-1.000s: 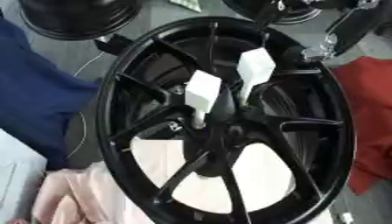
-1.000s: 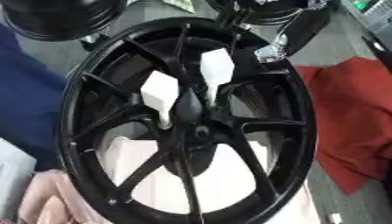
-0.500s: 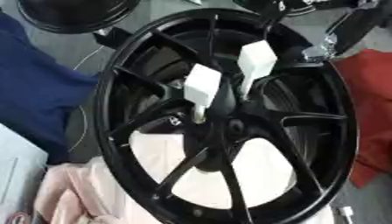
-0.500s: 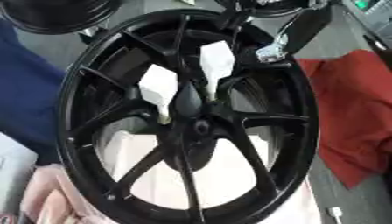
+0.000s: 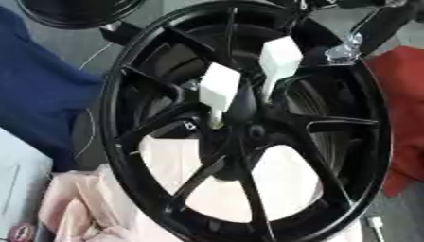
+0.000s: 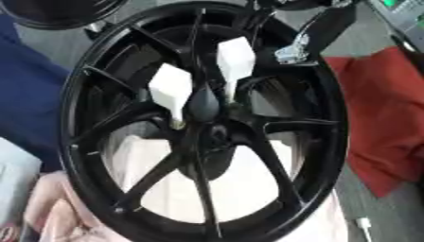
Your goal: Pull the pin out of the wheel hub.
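Observation:
A big black wheel hub (image 5: pixel 124 142) with thin spokes fills both views, lying on pale pink cloth. Two white pins stand beside its centre. The left pin (image 5: pixel 219 89) has a blocky white head and a thin stem going down into the hub. The right pin (image 5: pixel 280 59) stands a little higher. My right arm (image 5: pixel 383 21), black with a silver joint (image 5: pixel 344 49), comes in from the upper right over the rim. A dark cone stands at the hub's centre between the pins, black against the spokes.
Blue cloth (image 5: pixel 41 94) lies at the left, red cloth (image 5: pixel 406 118) at the right, and pink cloth (image 5: pixel 75 208) under the hub's lower left. A second black wheel (image 5: pixel 75 12) sits at the top left. A small white object (image 5: pixel 377 223) lies at the lower right.
The whole picture has shifted slightly, so the camera moved. Both pins and the hub stand the same relative to each other, but the arm has shifted down over the rim.

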